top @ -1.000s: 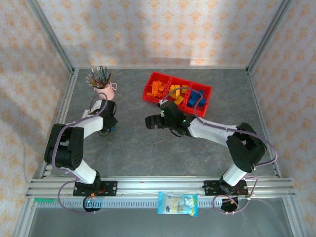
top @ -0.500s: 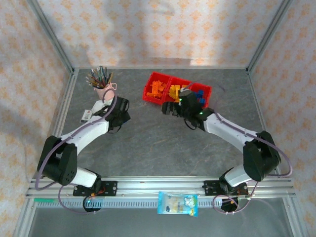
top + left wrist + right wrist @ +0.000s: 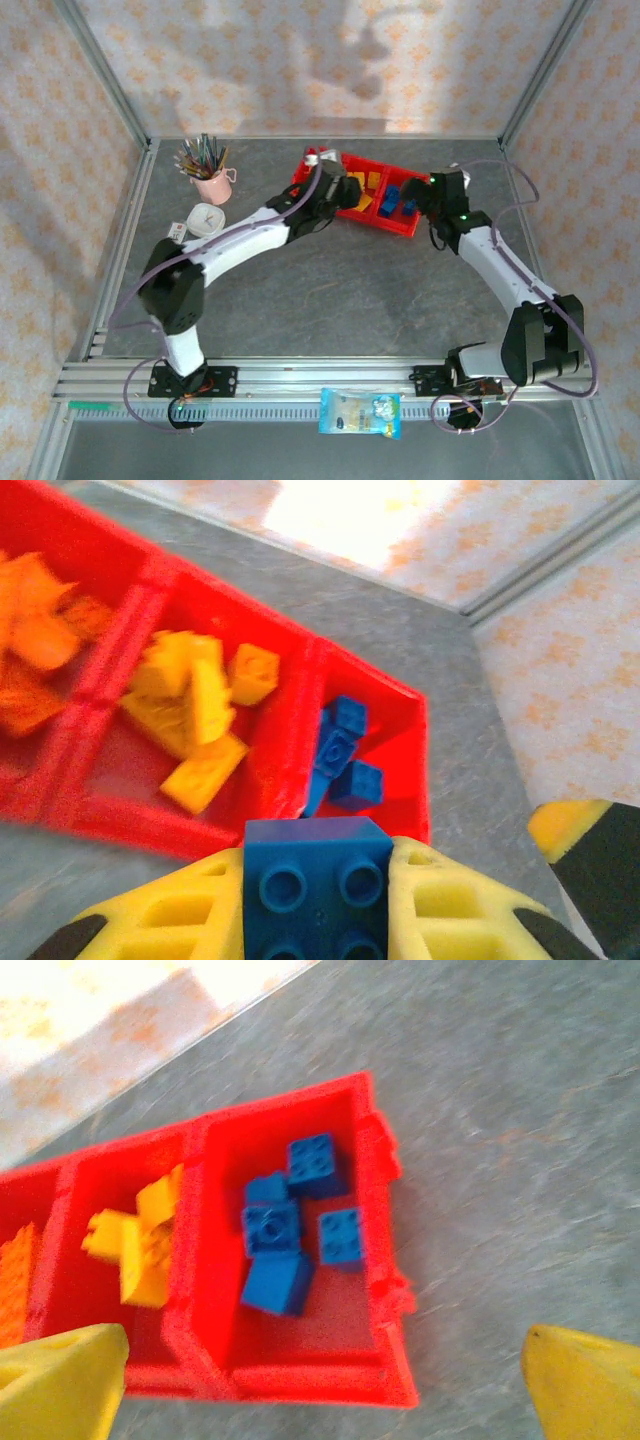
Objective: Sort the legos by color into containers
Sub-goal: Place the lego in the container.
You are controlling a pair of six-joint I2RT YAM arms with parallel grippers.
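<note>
The containers (image 3: 385,227) are three joined red bins at the back of the table. In the left wrist view the containers (image 3: 270,780) hold orange legos (image 3: 40,640) on the left, yellow legos (image 3: 195,715) in the middle and blue legos (image 3: 340,755) on the right. My left gripper (image 3: 340,193) hovers at the tray's near-left side, shut on a blue lego (image 3: 318,880) squeezed between its yellow fingers (image 3: 170,920). My right gripper (image 3: 425,197) hangs open over the tray's right end. Its view looks down on several blue legos (image 3: 280,1230) in the end bin (image 3: 300,1385).
A pink cup of pencils (image 3: 207,170) stands at the back left, with a small white round object (image 3: 208,218) in front of it. A plastic packet (image 3: 360,413) lies on the front rail. Metal frame posts and patterned walls close in the table.
Both arms have swung towards the red tray. The left gripper travelled from the left side of the table to the tray; the right one moved from mid-table to the tray's right end.
</note>
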